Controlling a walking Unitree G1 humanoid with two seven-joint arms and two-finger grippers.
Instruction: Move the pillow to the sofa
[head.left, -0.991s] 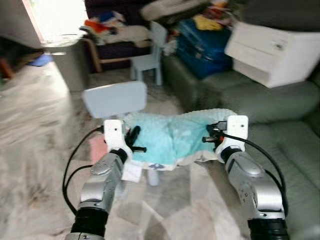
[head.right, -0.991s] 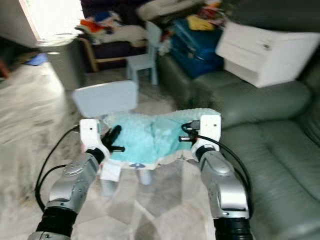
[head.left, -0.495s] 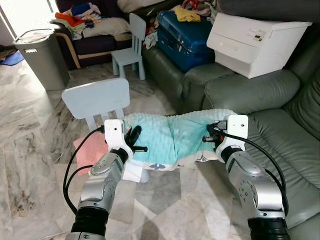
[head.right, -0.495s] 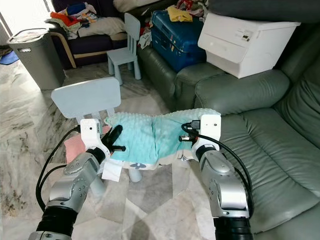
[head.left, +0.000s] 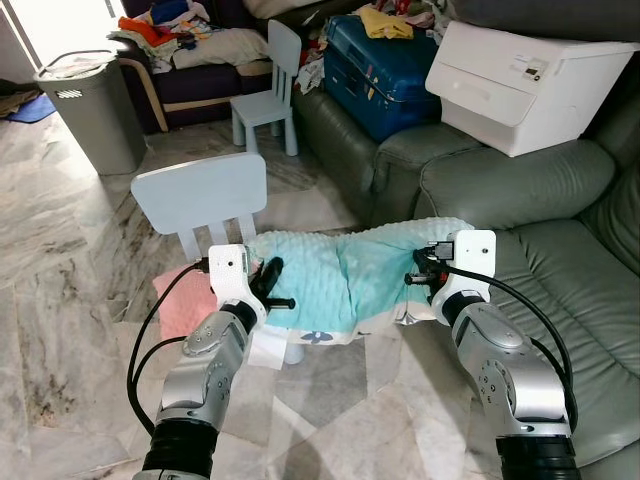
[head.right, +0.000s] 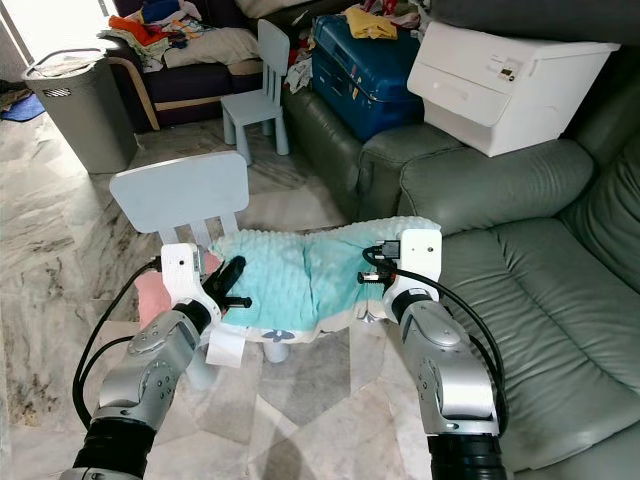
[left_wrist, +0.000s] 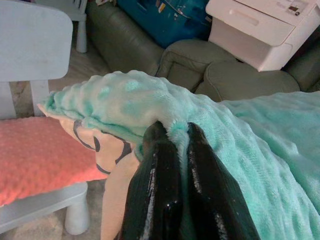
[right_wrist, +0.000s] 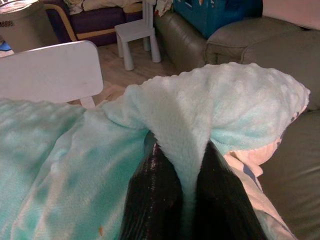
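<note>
Still carried beside the sofa (head.left: 560, 290), pillow (head.left: 345, 280) pinched by both grippers' fingers (left_wrist: 160, 190)

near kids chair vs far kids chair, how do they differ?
The near chair stands just ahead of the robot, its backrest facing the camera; the far chair stands by the dark sofa and shows its side. The near chair's seat carries a pink cushion, with the teal pillow held over it by both pincers; the far chair's seat is bare. Both are pale blue.
</note>
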